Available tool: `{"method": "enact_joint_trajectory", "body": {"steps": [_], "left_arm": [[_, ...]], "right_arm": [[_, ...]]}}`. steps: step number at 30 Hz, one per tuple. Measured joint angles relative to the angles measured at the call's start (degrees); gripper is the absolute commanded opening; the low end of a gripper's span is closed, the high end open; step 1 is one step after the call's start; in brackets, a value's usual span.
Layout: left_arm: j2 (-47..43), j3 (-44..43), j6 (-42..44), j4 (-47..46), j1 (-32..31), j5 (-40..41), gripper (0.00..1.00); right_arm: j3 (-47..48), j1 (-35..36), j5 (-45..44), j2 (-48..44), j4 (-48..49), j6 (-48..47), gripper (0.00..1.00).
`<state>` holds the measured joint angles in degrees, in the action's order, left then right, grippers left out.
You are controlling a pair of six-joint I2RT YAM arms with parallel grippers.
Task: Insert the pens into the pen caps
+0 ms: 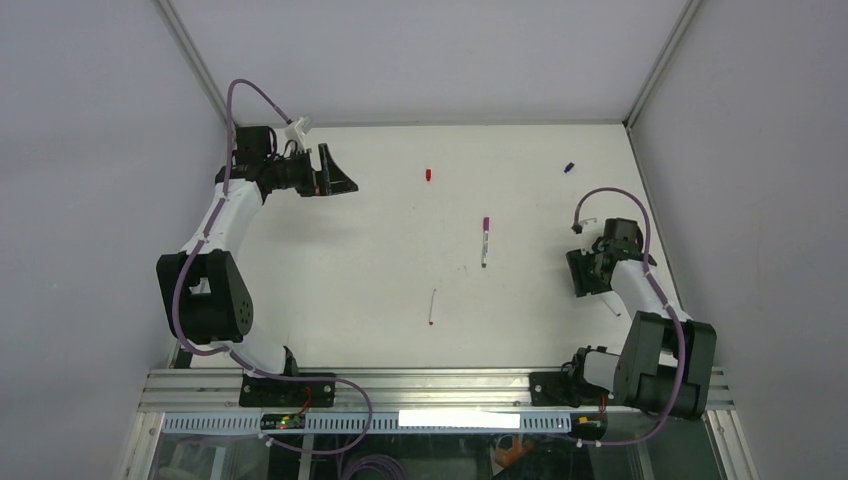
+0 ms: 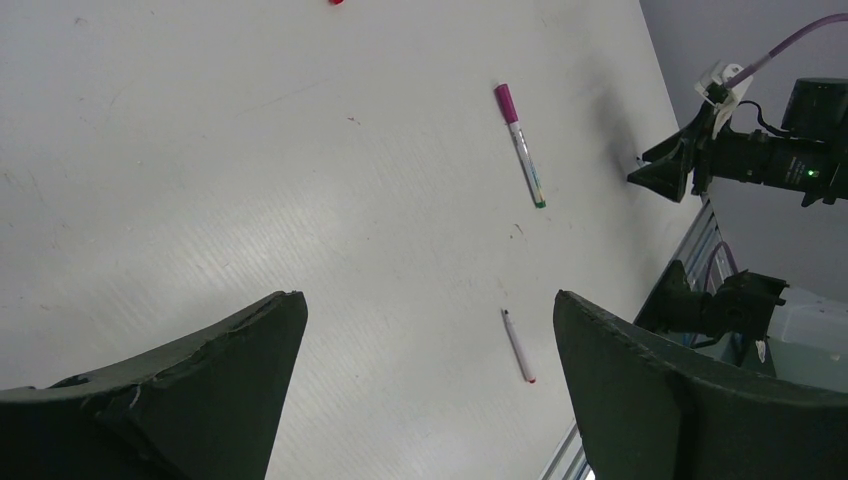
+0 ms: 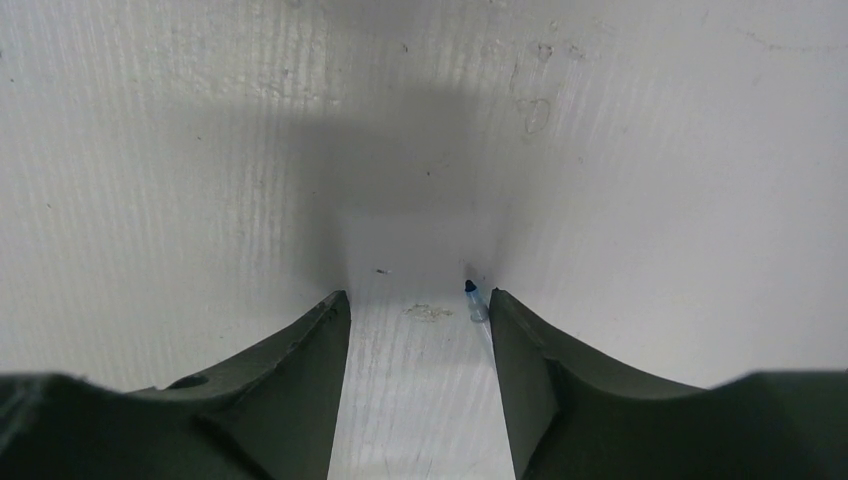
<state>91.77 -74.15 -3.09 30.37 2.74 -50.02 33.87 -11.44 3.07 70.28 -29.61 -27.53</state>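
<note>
The right gripper is hanging low over the flat white table, close to its right edge. Its jaws are standing part-way apart and clenching nothing. A thin white stick pen with a blue tip is lying on the table between them. It is sitting right against the inner edge of one finger, with bare table showing across to the other finger.

The left gripper is hovering at the far left corner, near the grey wall. Its jaws are spread wide and holding nothing.

A broad stretch of bare table is lying between the two arms. Near its middle, a white pen wearing a magenta cap is lying lengthwise, cap towards the far edge and green end towards the arms. A thin white stick pen with a red tip is lying closer to the near edge, left of the capped pen and well apart from it.

A stubby red plastic cap is sitting in the far half, about midway across and well apart from both pens. A stubby blue plastic cap is sitting near the far right corner, well beyond the right gripper.
</note>
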Motion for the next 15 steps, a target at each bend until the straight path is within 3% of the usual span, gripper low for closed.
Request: {"method": "enact_joint_trajectory", "body": {"steps": [4,12,15], "left_arm": [[0.0,0.0,0.0,-0.02,0.0,-0.07,0.99],[0.07,0.0,-0.02,-0.42,0.37,-1.09,0.99],[0.09,0.0,-0.02,-0.46,0.37,-1.22,0.99]], "right_arm": [[-0.24,-0.33,-0.22,-0.42,-0.31,0.02,0.54],[-0.37,-0.63,-1.36,-0.68,-0.11,0.35,0.63],[-1.07,-1.14,-2.67,-1.62,0.66,0.7,0.6]]}}
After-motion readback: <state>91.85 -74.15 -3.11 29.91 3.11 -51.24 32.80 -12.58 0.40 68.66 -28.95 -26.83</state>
